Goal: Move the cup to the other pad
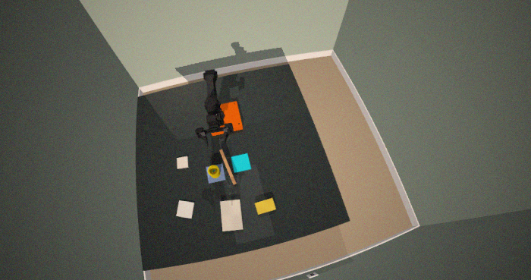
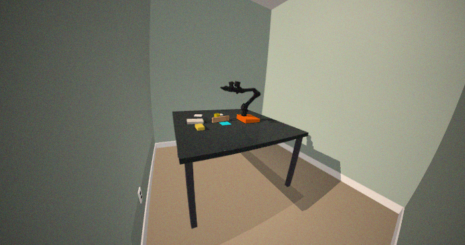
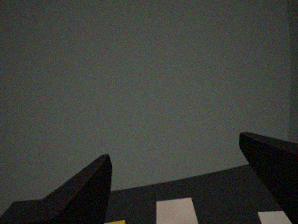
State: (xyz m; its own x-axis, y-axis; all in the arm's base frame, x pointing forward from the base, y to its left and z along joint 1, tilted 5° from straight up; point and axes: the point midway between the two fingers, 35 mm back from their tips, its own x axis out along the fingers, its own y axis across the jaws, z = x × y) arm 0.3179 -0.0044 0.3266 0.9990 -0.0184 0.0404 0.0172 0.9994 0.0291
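The yellow cup stands upright on the blue pad. Its inside looks dark greenish in the top view; single marbles cannot be made out. The cyan pad lies flat with nothing on it. My gripper is open wide and empty, high above the table, on the robot-base side of the cup. Neither the cup nor the two pads show in the wrist view.
A long tan bar stands between the two pads. A large whitish block, a yellow block and two pale squares are around. The arm's orange base is behind.
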